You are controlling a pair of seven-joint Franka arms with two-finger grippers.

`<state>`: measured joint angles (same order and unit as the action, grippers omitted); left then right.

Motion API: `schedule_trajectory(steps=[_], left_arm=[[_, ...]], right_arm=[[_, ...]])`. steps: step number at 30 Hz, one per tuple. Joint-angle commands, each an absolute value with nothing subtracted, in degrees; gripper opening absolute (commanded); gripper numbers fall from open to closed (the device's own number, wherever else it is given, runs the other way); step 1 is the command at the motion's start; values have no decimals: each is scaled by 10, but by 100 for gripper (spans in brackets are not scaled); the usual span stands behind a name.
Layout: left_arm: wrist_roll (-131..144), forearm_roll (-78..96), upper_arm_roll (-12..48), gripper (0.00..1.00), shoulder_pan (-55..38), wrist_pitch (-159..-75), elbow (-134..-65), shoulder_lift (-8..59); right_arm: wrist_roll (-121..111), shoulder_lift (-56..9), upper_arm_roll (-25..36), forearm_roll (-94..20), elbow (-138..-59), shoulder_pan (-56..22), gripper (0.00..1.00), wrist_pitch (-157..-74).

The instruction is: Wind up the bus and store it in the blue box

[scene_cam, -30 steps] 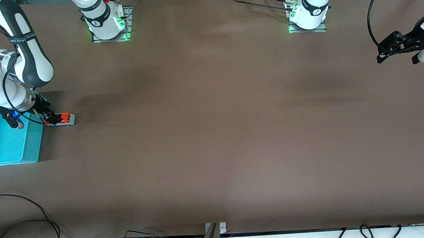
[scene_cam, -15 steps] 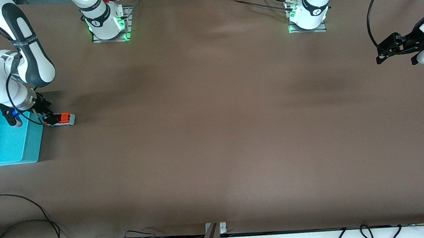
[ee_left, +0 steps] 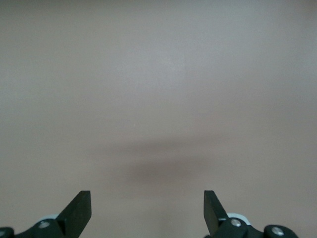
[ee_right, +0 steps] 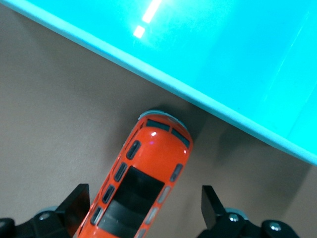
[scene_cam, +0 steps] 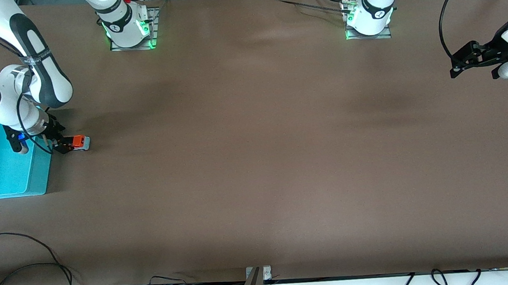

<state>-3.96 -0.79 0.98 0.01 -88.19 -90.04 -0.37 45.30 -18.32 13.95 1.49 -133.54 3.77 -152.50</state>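
- Box first: the blue box (scene_cam: 1,171) sits at the right arm's end of the table, at about nine o'clock in the front view, open top up.
- Just beside the box's wall, toward the table's middle, the bus (scene_cam: 79,142) stands on its wheels on the brown table (scene_cam: 255,160). In the right wrist view the bus (ee_right: 141,186) has one end close to the box's rim (ee_right: 208,106), apart from it by a thin strip of table.
- The right gripper (scene_cam: 63,144) is low over the bus, its fingers spread wide to either side of the toy (ee_right: 145,210), not touching it.
- The left gripper (scene_cam: 456,68), at about three o'clock in the front view, waits above bare table at the left arm's end, its fingers spread and holding nothing (ee_left: 147,210).
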Motion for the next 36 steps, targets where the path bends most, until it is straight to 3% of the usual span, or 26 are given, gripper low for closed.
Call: schedule_trajectory(steps=[1,10,11,13,16,19,29,36], left_arm=[[-34,0,12,100,2,-871,-881,5],[-34,0,13,100,3,-871,-881,5],[-34,0,13,100,3,-872,-881,5],[-34,0,13,100,3,-871,-881,5],[-34,1,13,100,3,-872,-881,5],[-34,1,13,100,2,-872,-881,5],[-34,1,13,100,1,-872,-881,5],[-34,0,13,100,1,-872,-881,5]], right_arm=[[464,-194,141,18,-1343,39,100,-1551],[464,-208,141,18,-1342,39,100,-1565],[464,-208,141,18,-1342,39,96,-1565],[464,-207,141,18,-1342,39,76,-1564],[464,-201,140,17,-1341,39,31,-1563],[461,-193,140,17,-1340,39,3,-1559],[455,-148,131,20,-1336,33,0,-1510],[453,-109,91,19,-1323,33,0,-1450]])
